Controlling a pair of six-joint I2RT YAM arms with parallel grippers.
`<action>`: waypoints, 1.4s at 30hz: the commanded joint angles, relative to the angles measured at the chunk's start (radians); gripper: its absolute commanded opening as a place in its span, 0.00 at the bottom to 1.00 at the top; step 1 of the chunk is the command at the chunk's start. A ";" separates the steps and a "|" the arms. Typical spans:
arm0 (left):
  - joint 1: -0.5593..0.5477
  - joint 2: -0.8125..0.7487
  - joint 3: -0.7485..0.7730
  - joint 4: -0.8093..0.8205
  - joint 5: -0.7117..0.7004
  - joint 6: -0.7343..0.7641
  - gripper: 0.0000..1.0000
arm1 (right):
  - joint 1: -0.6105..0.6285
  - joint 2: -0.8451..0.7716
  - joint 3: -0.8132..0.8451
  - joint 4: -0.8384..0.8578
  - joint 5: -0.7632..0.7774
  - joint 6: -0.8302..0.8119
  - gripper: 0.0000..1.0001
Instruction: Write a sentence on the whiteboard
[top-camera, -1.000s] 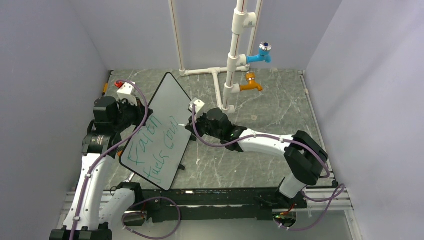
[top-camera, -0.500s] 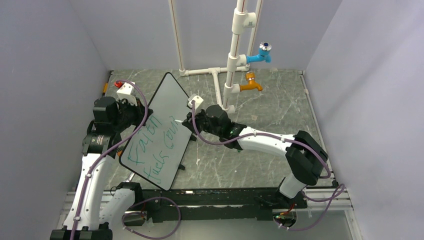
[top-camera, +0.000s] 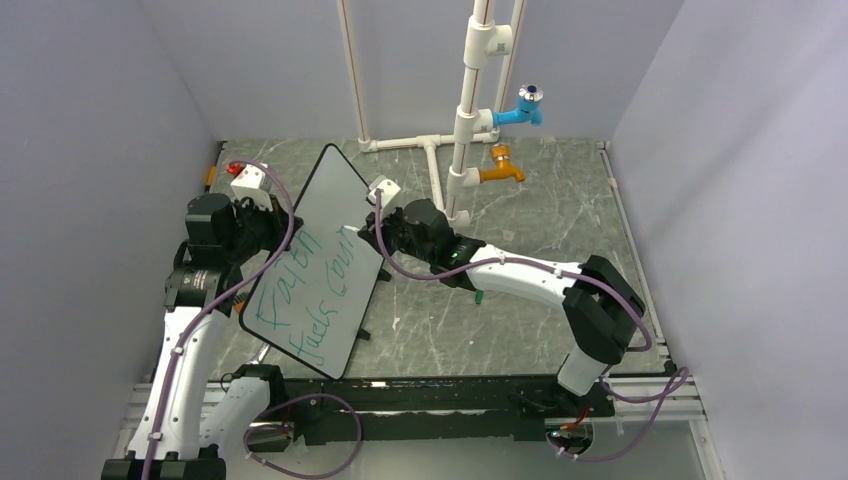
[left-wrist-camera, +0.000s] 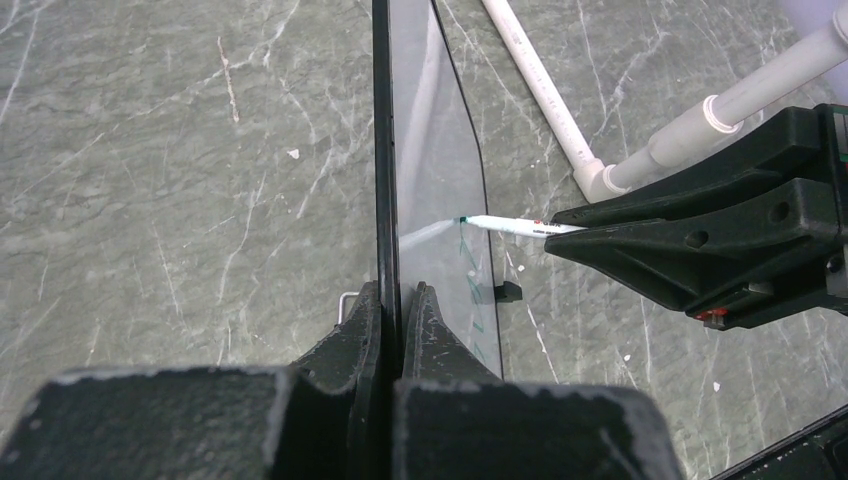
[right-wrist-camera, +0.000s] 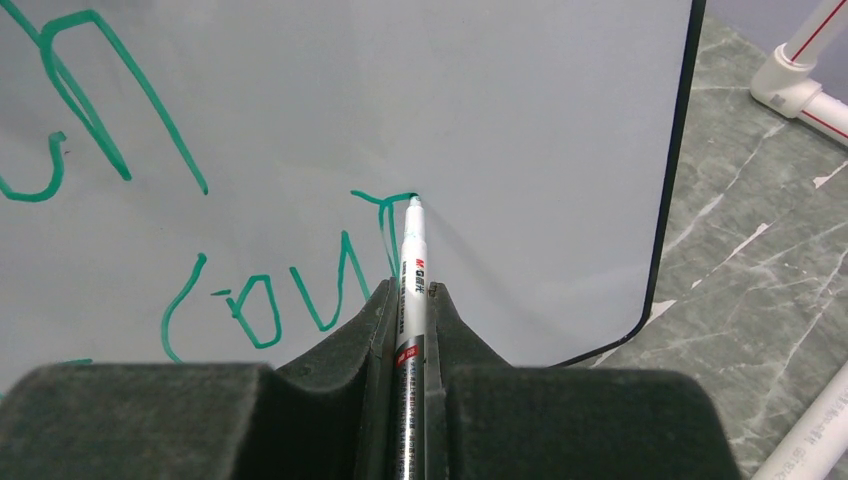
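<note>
The flat white rectangular whiteboard with the thin black rim (top-camera: 335, 195) is held on edge over the grey marbled bench (top-camera: 540, 230). It is clamped at its rim between the closed jaws of the left pincer (left-wrist-camera: 398, 297). Whether its lower edge rests on the bench cannot be told.

The right pincer (right-wrist-camera: 412, 292) is shut tight on a slim white marker with a green tip (right-wrist-camera: 414, 240). The board face lies straight ahead of this pincer. The marker's long axis is pointed into that face, and the tip is pressed on the top of the last green stroke. The two lines of green handwriting (top-camera: 300, 285) run along the board's long axis. Bare white is left beyond the tip, up to the rounded corner, so the next letters are judged to call for travel that way by the right arm, the nearer one to the writing.

In the left wrist view the board is seen edge-on, and the tip's contact with the glossy face is confirmed, but no letters can be read. In the right wrist view the letters "Cour" and the free space are shown. Both lines are seen whole only from above.
</note>
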 joint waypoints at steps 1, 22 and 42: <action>-0.016 0.024 -0.080 -0.123 -0.043 0.117 0.00 | 0.001 0.027 0.045 -0.006 0.012 -0.016 0.00; -0.015 0.022 -0.081 -0.123 -0.047 0.116 0.00 | -0.021 -0.038 -0.029 0.017 0.084 -0.011 0.00; 0.009 0.057 -0.073 -0.118 -0.019 0.122 0.00 | -0.052 0.030 0.059 0.025 -0.022 0.001 0.00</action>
